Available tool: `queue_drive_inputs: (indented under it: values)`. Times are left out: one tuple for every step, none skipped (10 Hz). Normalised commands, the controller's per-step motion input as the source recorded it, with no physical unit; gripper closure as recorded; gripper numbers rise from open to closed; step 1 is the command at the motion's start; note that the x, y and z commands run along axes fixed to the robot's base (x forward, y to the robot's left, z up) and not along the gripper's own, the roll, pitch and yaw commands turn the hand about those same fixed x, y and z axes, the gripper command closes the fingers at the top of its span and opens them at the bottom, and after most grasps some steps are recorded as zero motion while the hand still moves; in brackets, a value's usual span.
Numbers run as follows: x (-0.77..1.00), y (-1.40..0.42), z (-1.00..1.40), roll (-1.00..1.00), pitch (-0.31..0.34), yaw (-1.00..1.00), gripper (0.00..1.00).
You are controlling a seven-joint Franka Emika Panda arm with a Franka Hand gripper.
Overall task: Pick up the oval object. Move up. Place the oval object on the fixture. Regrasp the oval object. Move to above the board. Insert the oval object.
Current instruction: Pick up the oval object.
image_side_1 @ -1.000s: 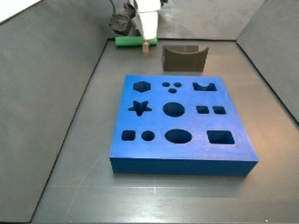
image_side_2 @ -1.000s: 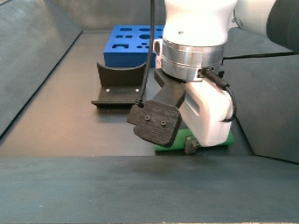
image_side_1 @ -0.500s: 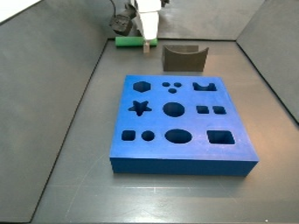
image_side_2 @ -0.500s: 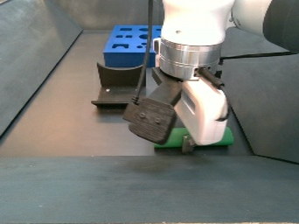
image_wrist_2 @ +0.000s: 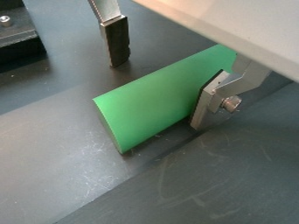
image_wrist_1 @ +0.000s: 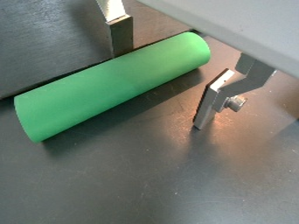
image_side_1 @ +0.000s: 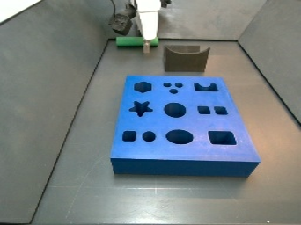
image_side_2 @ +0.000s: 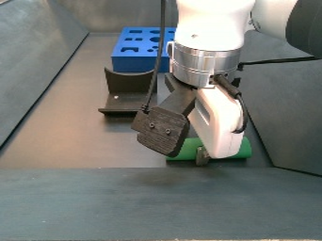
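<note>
The oval object [image_wrist_1: 111, 83] is a smooth bright green rod lying flat on the dark floor, also in a wrist view [image_wrist_2: 163, 105]. My gripper [image_wrist_1: 163, 70] is down at floor level and open, with one silver finger on each side of the rod. One finger [image_wrist_2: 216, 96] stands right against the rod's side, and the other finger [image_wrist_2: 114, 39] is a gap away. In a side view the gripper [image_side_1: 147, 39] is at the far back, with the oval object [image_side_1: 123, 39] showing beside it. The arm hides a small part of the oval object [image_side_2: 185, 152]. The fixture [image_side_1: 185, 58] and the blue board [image_side_1: 182, 123] stand apart from it.
Grey walls close in the floor behind and beside the gripper [image_side_2: 201, 155]. The fixture [image_side_2: 126, 92] sits between the gripper and the board [image_side_2: 141, 47]. A light wall edge [image_wrist_1: 251, 31] runs close past the rod's end.
The wrist shifted very slightly a second ago. Since then the arm, the rod and the fingers have stayed put.
</note>
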Motion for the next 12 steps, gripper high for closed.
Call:
queue_drive_inputs:
  values:
    - [0.00, 0.00, 0.04, -0.50, -0.417, -0.03, 0.00]
    - [0.00, 0.00, 0.02, -0.50, -0.403, -0.05, 0.00]
    - [0.00, 0.02, 0.00, -0.03, 0.000, 0.00, 0.00]
    - [0.00, 0.00, 0.00, 0.00, 0.000, 0.00, 1.00]
    - [0.00, 0.00, -0.34, -0.08, 0.066, 1.00, 1.00]
    - [0.00, 0.00, -0.34, -0.06, 0.057, 1.00, 1.00]
    - [0.00, 0.00, -0.34, -0.05, 0.039, 1.00, 1.00]
    - [0.00, 0.00, -0.33, -0.04, 0.027, 1.00, 1.00]
    - [0.00, 0.00, -0.33, -0.04, 0.027, 1.00, 1.00]
    - [0.00, 0.07, -0.01, -0.12, -0.049, 0.39, 1.00]
    - [0.00, 0.00, 0.00, 0.00, 0.000, 0.00, 1.00]
    - [0.00, 0.00, 0.00, 0.00, 0.000, 0.00, 1.00]
